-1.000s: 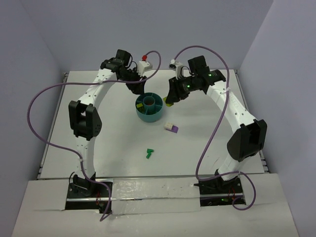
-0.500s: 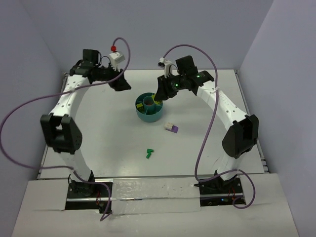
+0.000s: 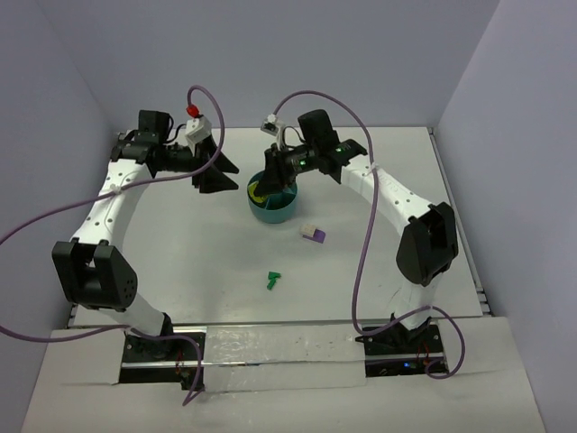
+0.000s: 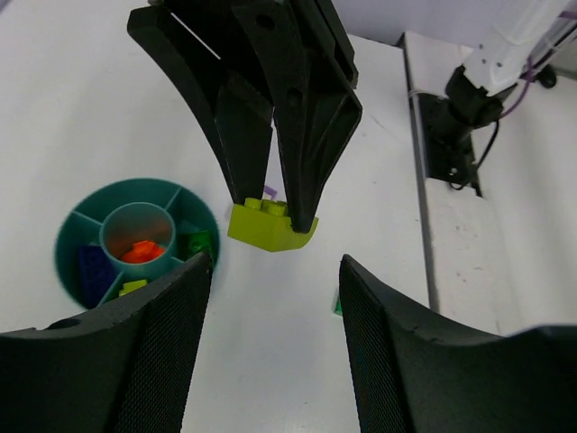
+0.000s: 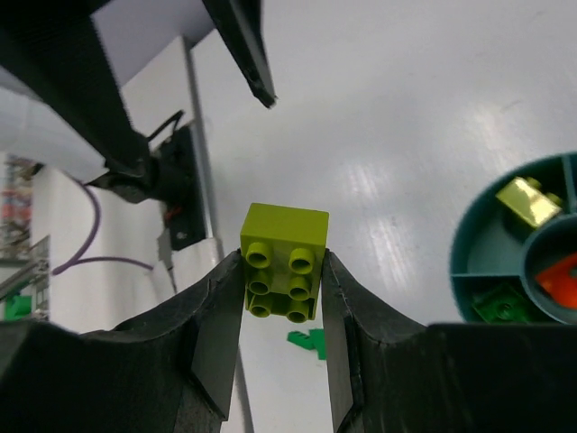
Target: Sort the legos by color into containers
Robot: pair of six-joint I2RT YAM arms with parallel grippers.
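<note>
- Compared with a second ago, the left arm stands further out to the left of the bowl (image 3: 278, 215). The right arm, which was at the bowl's right side, now reaches over it.
- The left gripper (image 3: 215, 173) hangs just left of the bowl, not touching it. Its jaws are spread and nothing sits between them.
- The right gripper (image 3: 267, 183) is clenched on a lime-green brick (image 5: 287, 262), studs facing its camera, held above the left part of the bowl. I cannot tell which compartment lies under it.
- The bowl already holds sorted pieces: orange bits (image 4: 140, 251) in the middle ring, and a purple-blue piece (image 4: 90, 266), a green piece (image 4: 196, 244) and a yellow piece (image 5: 532, 200), each in its own outer compartment.
- A dark green brick (image 3: 273, 280) lies on the table (image 3: 379, 271), well in front of the bowl toward the arm bases.
- A purple-and-white brick (image 3: 313, 233) lies near the bowl, in front of it and to the right.
- I judge the sorting well past halfway. The lime brick is not yet dropped, and the two loose bricks are not yet picked up.
- Space is tightest at the bowl's left, where the two grippers come near each other. The far edge of the table is not far behind the bowl. In front of the bowl and to its right only the two loose bricks lie, well apart, so each looks reachable without nudging the other.
</note>
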